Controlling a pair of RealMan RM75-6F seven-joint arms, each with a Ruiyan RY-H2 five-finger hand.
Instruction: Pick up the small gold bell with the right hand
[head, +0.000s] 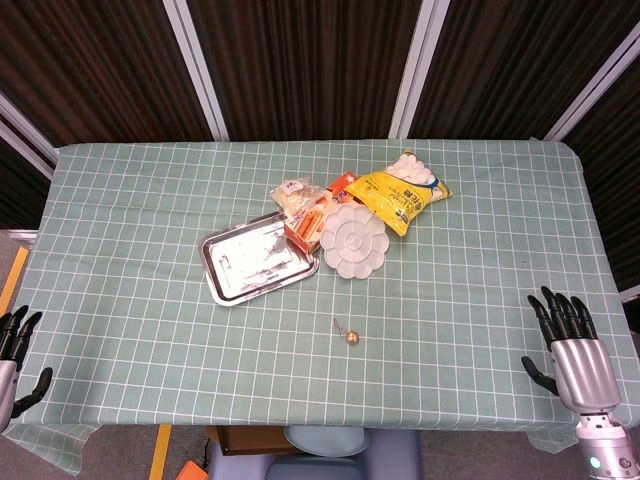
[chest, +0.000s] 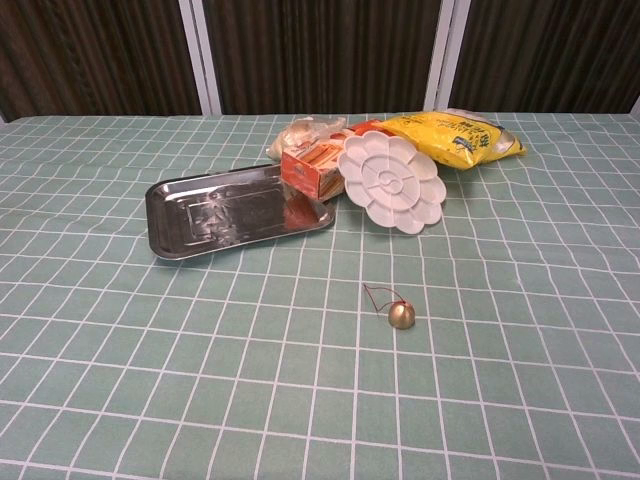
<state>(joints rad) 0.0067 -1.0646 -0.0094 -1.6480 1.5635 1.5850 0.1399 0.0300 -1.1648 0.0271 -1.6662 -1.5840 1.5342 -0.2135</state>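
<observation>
The small gold bell (head: 351, 338) lies on the green checked tablecloth near the front middle, a thin red loop trailing from it toward the back left. The chest view shows the same bell (chest: 400, 316) lying alone on the cloth. My right hand (head: 572, 347) hovers at the table's front right corner, fingers spread and empty, well to the right of the bell. At the front left edge, my left hand (head: 14, 355) is partly cut off by the frame, fingers apart, holding nothing. Neither hand appears in the chest view.
Behind the bell sit a steel tray (head: 257, 259), a white flower-shaped paint palette (head: 352, 239), an orange box (head: 308, 222), a yellow snack bag (head: 398, 194) and a clear wrapped packet (head: 292, 192). The table's front edge (head: 320, 424) runs several grid squares in front of the bell.
</observation>
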